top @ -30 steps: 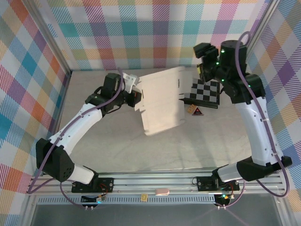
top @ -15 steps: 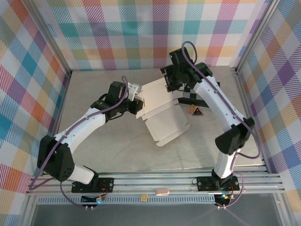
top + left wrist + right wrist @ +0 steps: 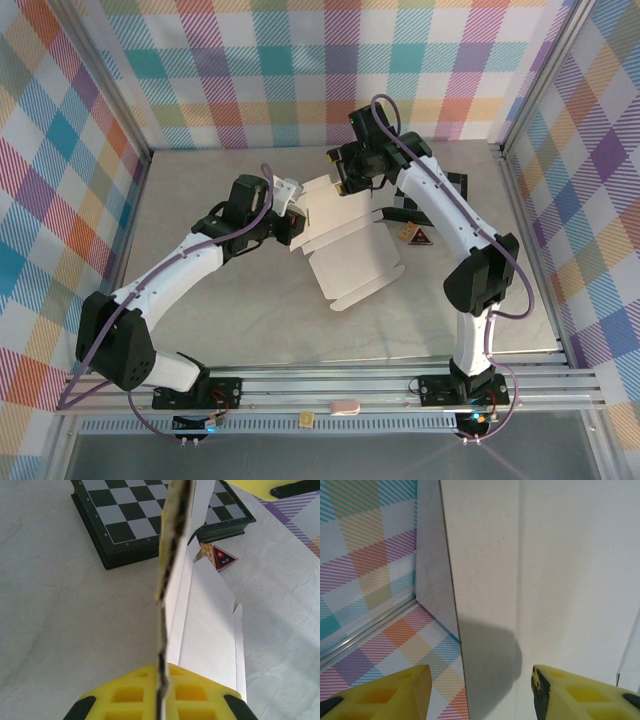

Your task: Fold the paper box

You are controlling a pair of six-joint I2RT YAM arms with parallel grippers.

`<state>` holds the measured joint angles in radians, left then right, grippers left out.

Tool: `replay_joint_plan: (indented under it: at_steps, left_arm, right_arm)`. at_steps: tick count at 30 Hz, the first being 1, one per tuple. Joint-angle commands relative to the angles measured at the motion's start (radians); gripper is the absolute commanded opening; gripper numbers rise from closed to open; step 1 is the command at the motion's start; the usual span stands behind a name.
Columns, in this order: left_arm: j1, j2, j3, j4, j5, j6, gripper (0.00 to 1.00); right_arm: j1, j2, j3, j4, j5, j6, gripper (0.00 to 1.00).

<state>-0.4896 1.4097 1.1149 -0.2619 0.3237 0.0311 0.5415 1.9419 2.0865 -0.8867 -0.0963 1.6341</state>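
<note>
Tightly, the left gripper (image 3: 161,695) clamps the paper box (image 3: 210,630), while the right gripper (image 3: 480,690) gapes wide astride its edge.

Paper box (image 3: 345,245) is mid-table, with the left gripper (image 3: 292,215) clamped on its left edge; from the left wrist, that edge runs up between the fingers (image 3: 130,695). Right gripper (image 3: 345,182) is at the box's far edge, jaws apart either side of it. Checkered board (image 3: 452,186) lies behind and to the right, the small triangular tag (image 3: 418,236) just in front of it. The box's near end may be touching the table (image 3: 220,320).
</note>
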Motion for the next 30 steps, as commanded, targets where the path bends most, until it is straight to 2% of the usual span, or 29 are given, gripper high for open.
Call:
replay_joint_plan:
  at_steps: [1,6,15,19,29,30]
  left_arm:
    - [-0.007,-0.036,-0.015,0.013,0.003,0.035,0.0]
    - [-0.007,-0.04,-0.016,0.017,-0.001,0.04,0.0]
    - [-0.007,-0.046,-0.027,0.026,-0.008,0.037,0.0]
    - [-0.007,-0.054,-0.04,0.028,-0.014,0.034,0.0]
    - [0.002,-0.056,-0.074,0.038,0.015,-0.006,0.0]
    - [0.004,-0.056,-0.077,0.04,0.018,-0.01,0.0]
  right_arm:
    - [-0.016,0.011,-0.01,0.023,-0.068,-0.023,0.53]
    - [-0.036,-0.009,-0.083,0.037,-0.107,-0.025,0.44]
    - [-0.054,-0.066,-0.217,0.104,-0.121,-0.035,0.24]
    - [-0.055,-0.113,-0.307,0.171,-0.102,-0.026,0.21]
    - [-0.065,-0.232,-0.565,0.557,-0.057,-0.015,0.15]
    - [-0.066,-0.238,-0.585,0.591,-0.056,-0.016,0.11]
